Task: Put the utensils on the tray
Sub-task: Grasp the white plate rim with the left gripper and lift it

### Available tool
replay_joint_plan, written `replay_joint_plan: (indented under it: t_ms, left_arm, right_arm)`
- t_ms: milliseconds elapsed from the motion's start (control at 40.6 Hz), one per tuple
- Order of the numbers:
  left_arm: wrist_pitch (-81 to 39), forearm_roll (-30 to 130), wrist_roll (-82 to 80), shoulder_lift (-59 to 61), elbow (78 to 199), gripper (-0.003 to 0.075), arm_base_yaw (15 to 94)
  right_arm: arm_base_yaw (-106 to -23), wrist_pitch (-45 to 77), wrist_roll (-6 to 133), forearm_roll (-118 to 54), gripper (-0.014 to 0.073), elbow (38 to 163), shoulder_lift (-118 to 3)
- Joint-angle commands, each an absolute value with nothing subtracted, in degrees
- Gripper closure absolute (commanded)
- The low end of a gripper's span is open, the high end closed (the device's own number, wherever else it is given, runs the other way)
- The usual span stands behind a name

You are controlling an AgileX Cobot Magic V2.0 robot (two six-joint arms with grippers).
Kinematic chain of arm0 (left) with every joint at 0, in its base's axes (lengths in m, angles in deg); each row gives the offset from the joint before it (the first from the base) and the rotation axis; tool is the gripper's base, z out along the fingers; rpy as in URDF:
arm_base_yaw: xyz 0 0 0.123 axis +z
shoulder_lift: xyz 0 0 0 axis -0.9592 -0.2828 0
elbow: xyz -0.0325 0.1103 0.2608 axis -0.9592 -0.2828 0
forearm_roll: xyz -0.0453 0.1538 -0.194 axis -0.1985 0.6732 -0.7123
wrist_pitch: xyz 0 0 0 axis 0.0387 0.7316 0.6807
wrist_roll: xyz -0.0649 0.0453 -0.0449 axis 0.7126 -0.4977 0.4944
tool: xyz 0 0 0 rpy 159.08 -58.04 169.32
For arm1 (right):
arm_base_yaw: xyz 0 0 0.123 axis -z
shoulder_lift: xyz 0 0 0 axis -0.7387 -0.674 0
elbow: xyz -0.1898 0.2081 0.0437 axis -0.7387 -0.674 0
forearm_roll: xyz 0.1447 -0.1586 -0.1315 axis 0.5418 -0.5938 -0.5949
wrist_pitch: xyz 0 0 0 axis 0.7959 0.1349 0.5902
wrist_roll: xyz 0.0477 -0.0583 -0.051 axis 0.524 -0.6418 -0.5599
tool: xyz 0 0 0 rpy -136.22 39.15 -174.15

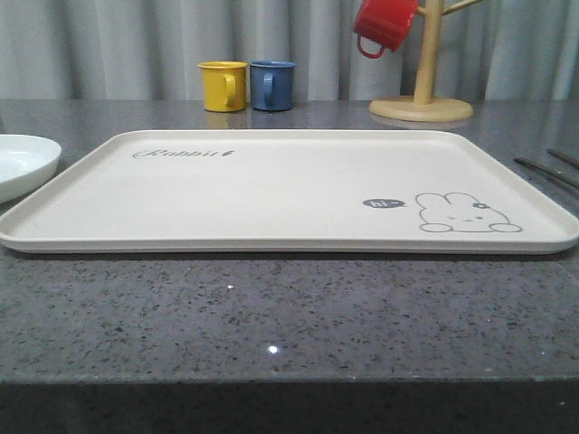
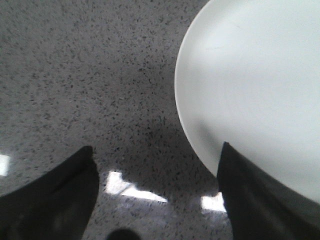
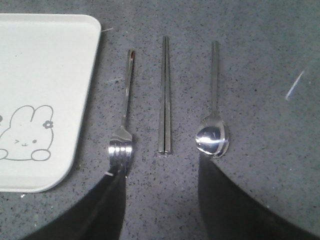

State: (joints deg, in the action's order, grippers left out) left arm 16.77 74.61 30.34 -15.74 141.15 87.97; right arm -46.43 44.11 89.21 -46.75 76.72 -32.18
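The cream tray (image 1: pixel 271 194) with its rabbit drawing lies bare in the middle of the table; its corner (image 3: pixel 45 75) shows in the right wrist view. Beside that corner, on the grey stone, lie the fork (image 3: pixel 123 125), the chopsticks (image 3: pixel 164 97) and the spoon (image 3: pixel 214 120), side by side and parallel. Their thin ends (image 1: pixel 547 167) show at the far right of the front view. My right gripper (image 3: pixel 162 172) hangs open above the near ends of the utensils, holding nothing. My left gripper (image 2: pixel 156 160) is open over the bare table, one finger (image 2: pixel 260 200) overlapping the white plate's rim.
A white round plate (image 1: pixel 23 163) sits left of the tray, also seen as plate (image 2: pixel 255 85). Behind the tray stand a yellow mug (image 1: pixel 223 86), a blue mug (image 1: pixel 272 85) and a wooden mug tree (image 1: pixel 423 81) carrying a red mug (image 1: pixel 384 23).
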Motion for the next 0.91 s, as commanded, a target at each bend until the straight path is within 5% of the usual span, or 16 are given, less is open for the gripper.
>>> replay_joint_plan:
  t_ms: [0, 271, 443, 788, 886]
  left_arm:
    - [13.2, 61.0, 21.5, -18.7, 144.0, 0.0235, 92.4]
    - [10.0, 47.8, 13.9, -26.3, 144.3, 0.0249, 94.7]
    - [7.9, 47.5, 13.9, -28.7, 144.3, 0.0323, 94.7]
    - [8.4, 47.5, 13.9, -29.3, 144.3, 0.0701, 94.7]
    - [8.4, 47.5, 13.9, -29.2, 144.3, 0.0738, 94.7]
  right_arm:
    - [-46.4, 40.3, 89.0, -46.9, 0.0223, 78.3, -32.8]
    - [-46.4, 40.3, 89.0, -46.9, 0.0223, 78.3, -32.8]
    - [-46.4, 40.3, 89.0, -46.9, 0.0223, 78.3, -32.8]
    - [-46.4, 40.3, 89.0, -46.9, 0.0223, 78.3, -32.8]
    - [-46.4, 40.3, 89.0, -46.9, 0.0223, 78.3, -32.8]
